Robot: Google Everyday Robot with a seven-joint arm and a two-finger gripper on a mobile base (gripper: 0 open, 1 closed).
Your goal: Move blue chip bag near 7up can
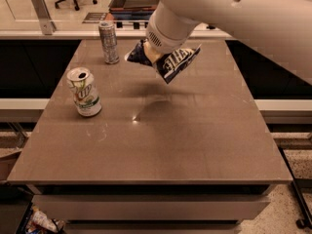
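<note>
Gripper (157, 57) hangs above the worktop (195, 145), jaws clamped on the bag (178, 62), right of the 7up can (85, 92).

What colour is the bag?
Dark blue, white lettering, camera view; gripper holds the chip bag above the table.

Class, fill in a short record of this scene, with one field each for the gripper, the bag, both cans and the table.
gripper: above the table's far half, shut on the bag
bag: dark blue, tilted, held in the air off the table
7up can: upright near the table's left edge, apart from the bag
silver can: upright, far left of the table, behind the 7up can
table: brown top
</note>
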